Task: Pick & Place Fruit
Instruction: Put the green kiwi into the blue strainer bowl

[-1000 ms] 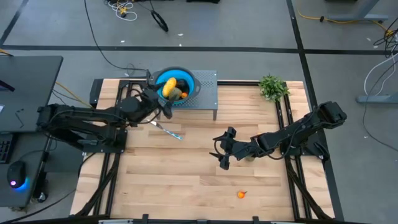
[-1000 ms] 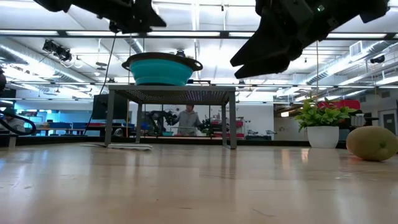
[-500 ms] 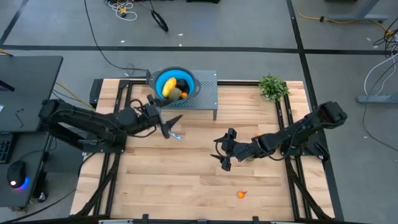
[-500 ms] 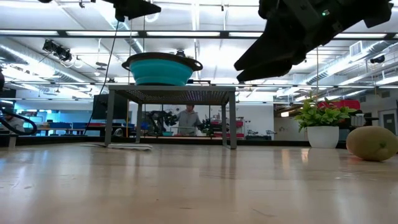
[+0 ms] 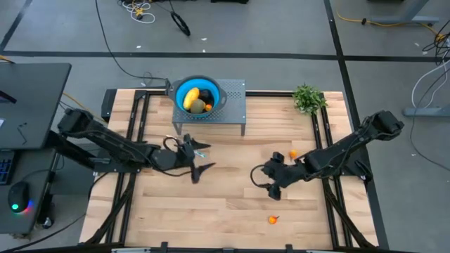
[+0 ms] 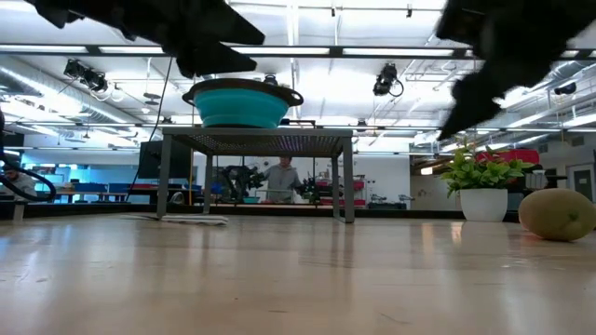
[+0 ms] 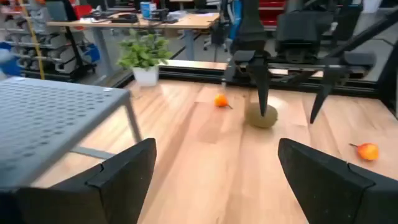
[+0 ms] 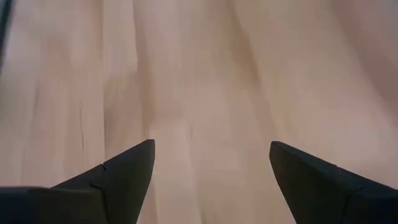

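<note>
- High view: left gripper hovers wide and empty over the surface, just in front of the grey stand
- right gripper wide, empty too; olive-brown fruit on the table below it
- yellow fruit sits in the blue bowl; orange pieces lie loose

Yellow fruit in bowl (2 orange pcs tabletop).

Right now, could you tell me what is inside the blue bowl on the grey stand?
The blue bowl holds a yellow fruit, an olive-brown one, a dark ball and an orange piece. Anything beneath them is covered.
</note>
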{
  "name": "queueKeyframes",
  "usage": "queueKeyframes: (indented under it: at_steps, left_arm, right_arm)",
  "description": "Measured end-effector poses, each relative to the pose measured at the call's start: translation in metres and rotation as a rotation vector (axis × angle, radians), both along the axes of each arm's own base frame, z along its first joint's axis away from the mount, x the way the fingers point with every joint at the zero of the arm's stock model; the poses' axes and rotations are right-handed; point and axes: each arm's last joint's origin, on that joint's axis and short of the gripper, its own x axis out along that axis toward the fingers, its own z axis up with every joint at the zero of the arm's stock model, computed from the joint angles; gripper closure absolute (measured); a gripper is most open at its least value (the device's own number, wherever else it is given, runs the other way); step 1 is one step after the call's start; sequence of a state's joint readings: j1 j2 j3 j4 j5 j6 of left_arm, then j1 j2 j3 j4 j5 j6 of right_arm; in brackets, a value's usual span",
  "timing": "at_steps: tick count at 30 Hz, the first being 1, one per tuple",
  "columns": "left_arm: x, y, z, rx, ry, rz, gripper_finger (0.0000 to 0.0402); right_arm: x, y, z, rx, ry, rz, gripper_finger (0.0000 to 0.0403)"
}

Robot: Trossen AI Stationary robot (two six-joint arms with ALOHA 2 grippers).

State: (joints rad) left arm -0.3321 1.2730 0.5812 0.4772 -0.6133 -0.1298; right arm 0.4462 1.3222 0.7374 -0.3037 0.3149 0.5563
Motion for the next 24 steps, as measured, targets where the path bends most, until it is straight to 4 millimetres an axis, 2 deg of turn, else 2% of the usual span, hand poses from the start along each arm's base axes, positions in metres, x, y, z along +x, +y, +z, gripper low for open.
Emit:
queueKeyframes:
  at_steps: [6, 13, 17, 24]
  left_arm:
    - [0.019, -0.013, -0.027, 0.007, 0.006, -0.027, 0.0056]
    - [0.032, -0.018, -0.057, 0.01, 0.042, -0.025, 0.0056]
    - [0.035, -0.019, -0.063, 0.012, 0.039, -0.035, 0.0056]
    - [0.035, -0.019, -0.063, 0.012, 0.037, -0.034, 0.0056]
  right_arm:
    - [-0.02, 0.007, -0.009, 0.037, 0.171, -0.038, 0.0075]
    - [-0.037, 0.004, -0.017, 0.07, 0.333, -0.202, 0.0075]
    - [-0.043, 0.001, -0.019, 0.083, 0.409, -0.271, 0.0075]
    - [-0.045, -0.005, -0.019, 0.068, 0.429, -0.324, 0.0075]
